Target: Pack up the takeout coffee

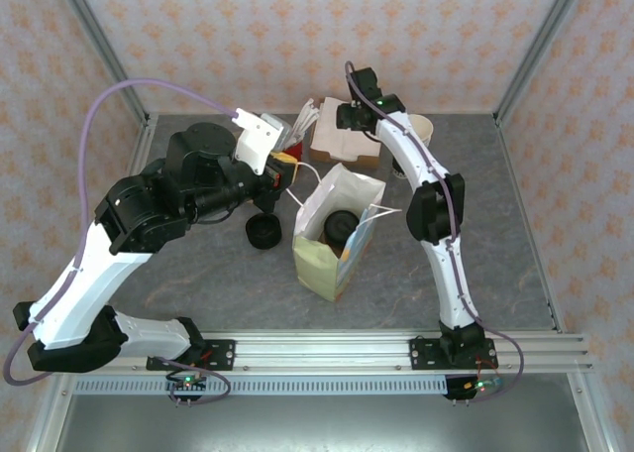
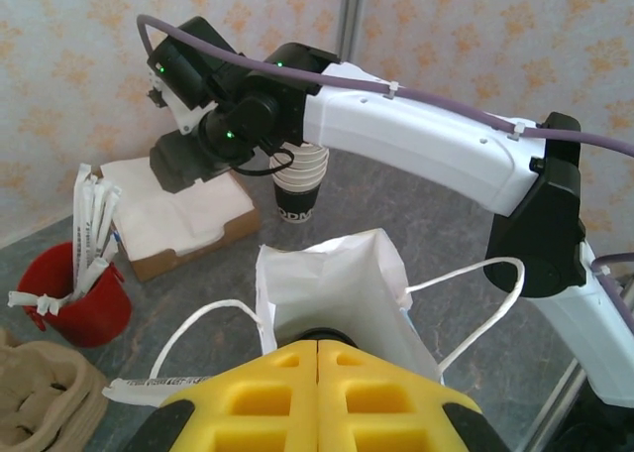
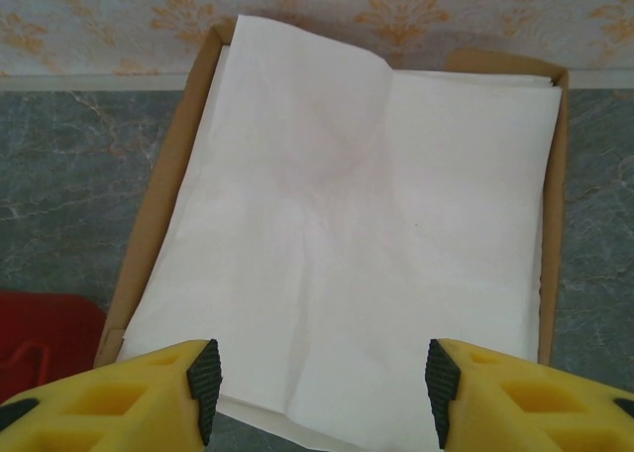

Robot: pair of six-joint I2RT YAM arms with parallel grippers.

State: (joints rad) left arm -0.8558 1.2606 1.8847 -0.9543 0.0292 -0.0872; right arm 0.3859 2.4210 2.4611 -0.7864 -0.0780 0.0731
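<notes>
Already the takeout coffee (image 1: pixel 340 224) stands inside the white paper bag (image 1: pixel 322 269) near the middle of the tabletop (image 1: pixel 495 234). It is upright, its long axis vertical, and its round black lid faces up through the open mouth.

The left hand (image 2: pixel 317 358) is closed on a paper-wrapped straw, its yellow fingers (image 2: pixel 258 393) pressed flat together. It hovers just beside the bag on the side toward the left edge, pointing at the opening. The right hand (image 3: pixel 317 383) hangs over the cardboard box of napkins (image 3: pixel 347 224) by the far edge. Its jaws are parted and empty, and the top napkin lies below and between the pads — whether they touch it I cannot tell.

The cup looks packed, so the coming move after the straw is probably a napkin to go with it. That move turns on one line: from the right hand, the coffee lies back toward the near edge and slightly toward the left edge. A napkin would have to travel that way and drop down along the cup's axis. The left hand is nearer the coffee but shut — the right is the one set to grasp. The lid takes up much of the bag's narrow mouth, and the loose handles could snag.

A squat pile of black lids (image 1: pixel 264 232) sits just beside the bag toward the left edge. A nested stack of cups (image 2: pixel 300 189) stands beyond the bag, near the far edge.
</notes>
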